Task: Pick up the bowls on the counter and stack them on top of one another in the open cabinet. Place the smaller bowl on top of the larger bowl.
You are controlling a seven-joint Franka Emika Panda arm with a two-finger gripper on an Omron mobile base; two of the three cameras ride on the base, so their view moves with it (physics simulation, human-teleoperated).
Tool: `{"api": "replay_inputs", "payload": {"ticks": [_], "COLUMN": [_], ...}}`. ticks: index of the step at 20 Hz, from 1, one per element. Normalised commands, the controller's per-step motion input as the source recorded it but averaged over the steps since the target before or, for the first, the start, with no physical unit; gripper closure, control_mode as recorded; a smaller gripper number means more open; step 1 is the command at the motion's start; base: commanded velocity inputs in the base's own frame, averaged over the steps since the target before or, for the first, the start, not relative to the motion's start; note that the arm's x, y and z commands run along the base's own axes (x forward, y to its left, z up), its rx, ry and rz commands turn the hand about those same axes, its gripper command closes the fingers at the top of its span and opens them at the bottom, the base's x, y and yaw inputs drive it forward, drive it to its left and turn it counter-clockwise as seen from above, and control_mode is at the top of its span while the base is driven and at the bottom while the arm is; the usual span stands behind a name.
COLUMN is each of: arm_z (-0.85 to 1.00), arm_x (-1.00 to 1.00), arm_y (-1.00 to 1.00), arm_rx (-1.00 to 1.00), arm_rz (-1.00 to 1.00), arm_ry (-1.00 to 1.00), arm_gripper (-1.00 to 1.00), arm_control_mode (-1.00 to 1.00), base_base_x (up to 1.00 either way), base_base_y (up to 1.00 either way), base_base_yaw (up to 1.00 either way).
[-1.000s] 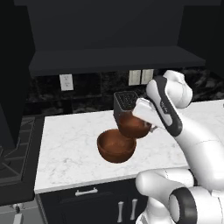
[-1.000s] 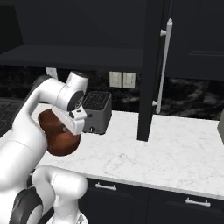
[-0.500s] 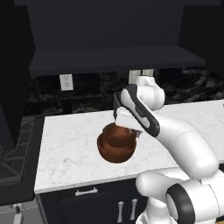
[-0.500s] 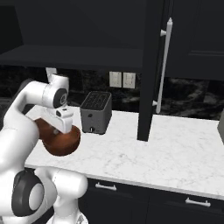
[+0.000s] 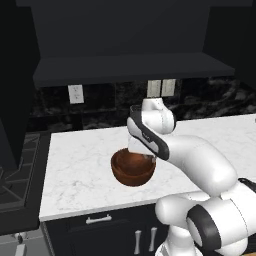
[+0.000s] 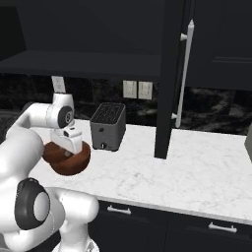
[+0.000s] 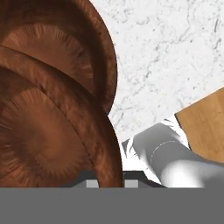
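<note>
Risk: smaller bowl [image 7: 48, 144], rim clamped in end effector [image 7: 109, 181] above larger bowl [image 5: 132, 172]; shallow rim hold may slip during lift.

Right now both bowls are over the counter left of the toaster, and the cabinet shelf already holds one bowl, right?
No, the cabinet shelf holds nothing that shows in the left base view. Both bowls are over the counter left of the toaster: the smaller bowl overlaps the larger bowl in the hand view.
</note>
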Motion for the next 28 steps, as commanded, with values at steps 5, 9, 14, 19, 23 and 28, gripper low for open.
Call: {"api": "replay_inputs", "payload": {"ticks": [5,9,14,19,23,28], "arm_z": [-0.1,-0.15,-0.19,-0.24,-0.16,0.04], "arm_x": [0.22,0.28,0.26,0.26,0.22,0.05], "arm_y": [0.0,0.0,0.0,0.0,0.0,0.0], "arm_rx": [0.0,-0.01,-0.02,-0.05,-0.03,0.0], "arm_rz": [0.0,0.0,0.0,0.0,0.0,-0.01], "arm_ry": [-0.03,-0.01,-0.01,-0.01,-0.05,-0.01], "arm_gripper": [1.0,1.0,1.0,1.0,1.0,-1.0], "arm_control_mode": [-1.0,-1.0,-1.0,-1.0,-1.0,-1.0], "base_base_x": [0.0,0.0,0.0,0.0,0.0,0.0], "base_base_y": [0.0,0.0,0.0,0.0,0.0,0.0], "base_base_yaw": [0.0,0.0,0.0,0.0,0.0,0.0]}}
